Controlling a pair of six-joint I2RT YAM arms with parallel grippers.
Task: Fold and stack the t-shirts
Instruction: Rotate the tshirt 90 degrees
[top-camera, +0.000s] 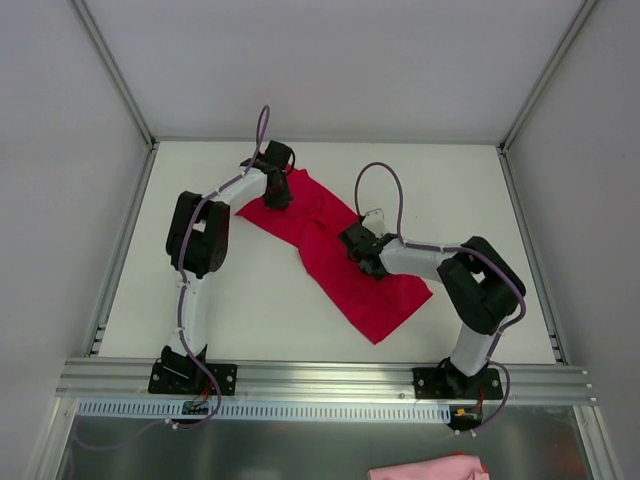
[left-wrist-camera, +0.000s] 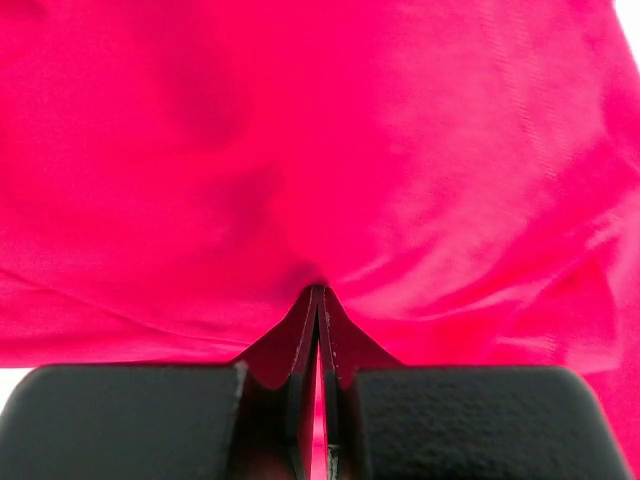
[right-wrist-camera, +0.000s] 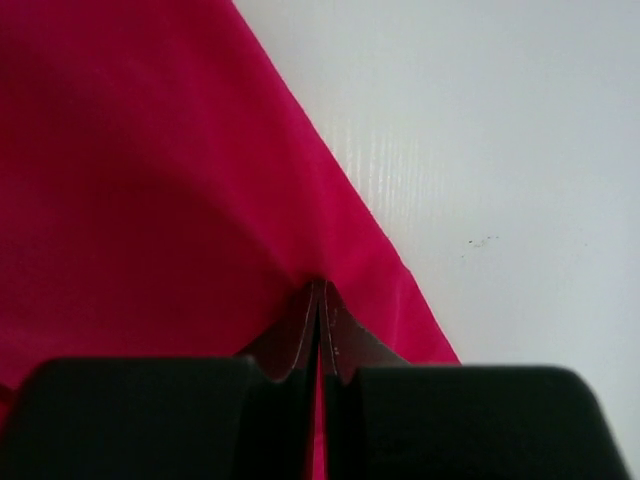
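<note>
Left tool (left-wrist-camera: 318, 296) and right tool (right-wrist-camera: 320, 290) each pinch the red t-shirt (top-camera: 385, 300), at its far end and right edge, probably to carry a fold across the worktop (top-camera: 260, 300).

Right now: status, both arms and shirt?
Left gripper shut on red t-shirt. Right gripper shut on its edge. Shirt lies diagonal on table. Nothing seen in the way.
</note>
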